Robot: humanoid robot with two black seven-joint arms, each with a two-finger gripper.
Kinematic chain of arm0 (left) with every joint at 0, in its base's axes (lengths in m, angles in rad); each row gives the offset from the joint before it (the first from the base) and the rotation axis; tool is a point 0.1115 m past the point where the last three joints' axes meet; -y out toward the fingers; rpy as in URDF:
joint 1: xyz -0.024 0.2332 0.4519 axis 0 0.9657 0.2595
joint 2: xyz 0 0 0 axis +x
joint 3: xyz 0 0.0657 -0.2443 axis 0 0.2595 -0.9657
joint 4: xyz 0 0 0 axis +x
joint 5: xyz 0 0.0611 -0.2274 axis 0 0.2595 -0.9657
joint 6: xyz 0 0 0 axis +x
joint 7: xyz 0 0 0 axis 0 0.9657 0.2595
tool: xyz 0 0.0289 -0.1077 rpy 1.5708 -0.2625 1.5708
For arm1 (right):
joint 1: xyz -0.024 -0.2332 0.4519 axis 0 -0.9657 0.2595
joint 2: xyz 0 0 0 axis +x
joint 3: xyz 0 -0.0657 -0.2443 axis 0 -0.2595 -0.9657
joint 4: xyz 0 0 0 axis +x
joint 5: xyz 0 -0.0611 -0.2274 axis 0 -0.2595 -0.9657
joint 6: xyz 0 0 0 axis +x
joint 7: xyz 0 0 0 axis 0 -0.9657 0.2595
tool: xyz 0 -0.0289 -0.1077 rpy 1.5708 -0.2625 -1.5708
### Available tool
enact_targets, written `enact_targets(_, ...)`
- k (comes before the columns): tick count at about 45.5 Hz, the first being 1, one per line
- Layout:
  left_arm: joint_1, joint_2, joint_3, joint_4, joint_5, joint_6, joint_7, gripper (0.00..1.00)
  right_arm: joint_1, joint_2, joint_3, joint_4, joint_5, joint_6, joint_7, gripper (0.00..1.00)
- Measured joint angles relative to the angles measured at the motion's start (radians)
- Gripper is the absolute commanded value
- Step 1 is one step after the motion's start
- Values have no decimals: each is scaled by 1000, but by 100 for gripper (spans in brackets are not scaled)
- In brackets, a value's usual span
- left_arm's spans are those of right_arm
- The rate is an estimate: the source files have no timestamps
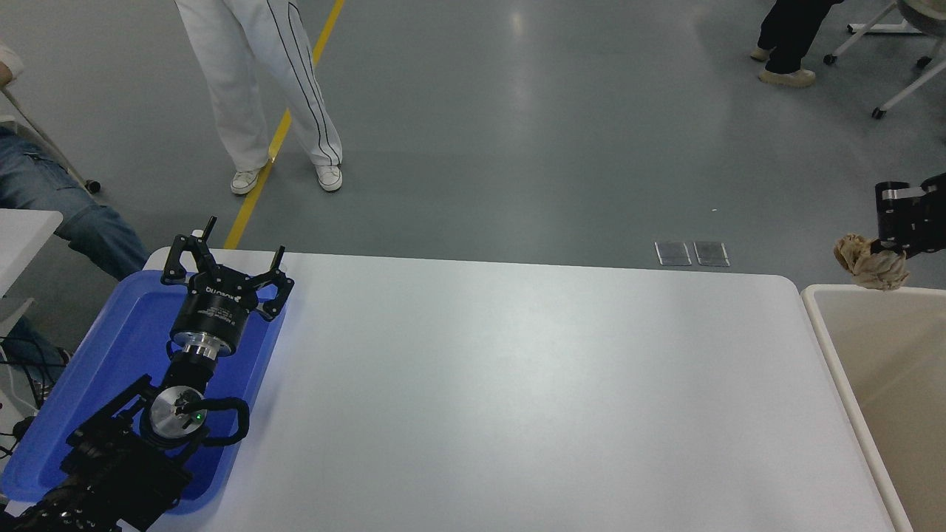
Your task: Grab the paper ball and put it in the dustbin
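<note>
My parked left gripper [235,260] sat over the far end of the blue tray [111,347], fingers spread wide. I had the right gripper [887,255] clamped on the paper ball [866,262], held just above the dustbin [835,347] rim's far edge.

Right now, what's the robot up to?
The right gripper holds the paper ball up at the far rim of the dustbin, not yet released. The left gripper is parked open over the blue tray. The table lies between them. A person in white trousers stands beyond the table.
</note>
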Motion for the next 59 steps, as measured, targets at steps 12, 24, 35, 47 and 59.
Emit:
enact_targets(12,0,0,0,0,0,0,0,100,38,2,-13,1,0,3,0,0)
enact_targets(24,0,0,0,0,0,0,0,100,49,-2,-39,-3,0,4,0,0)
enact_targets(35,0,0,0,0,0,0,0,100,53,-9,-119,-17,0,4,1,0)
enact_targets(47,0,0,0,0,0,0,0,100,54,-60,-239,-74,10,4,2,0)
enact_targets(59,0,0,0,0,0,0,0,100,52,-155,-362,-166,4,4,4,0)
